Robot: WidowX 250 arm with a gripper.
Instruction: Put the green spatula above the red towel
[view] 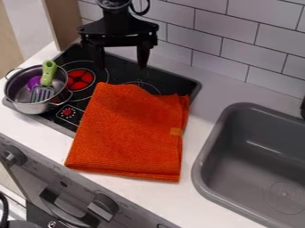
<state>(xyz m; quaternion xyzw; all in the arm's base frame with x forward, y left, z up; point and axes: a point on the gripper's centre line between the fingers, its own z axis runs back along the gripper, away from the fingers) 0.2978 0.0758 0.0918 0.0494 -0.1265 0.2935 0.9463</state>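
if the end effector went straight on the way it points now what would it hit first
Probably the black stovetop just behind the towel, though how high the end effector hangs is unclear; the towel's back edge might come first.

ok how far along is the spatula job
The move doesn't look started: the spatula sits in the pot, green handle leaning up past the rim. Nothing is in the hand, which is open over the back of the stove. The towel is already laid out across the stove and counter. Left: grasp the spatula, lift it out, set it on the towel.
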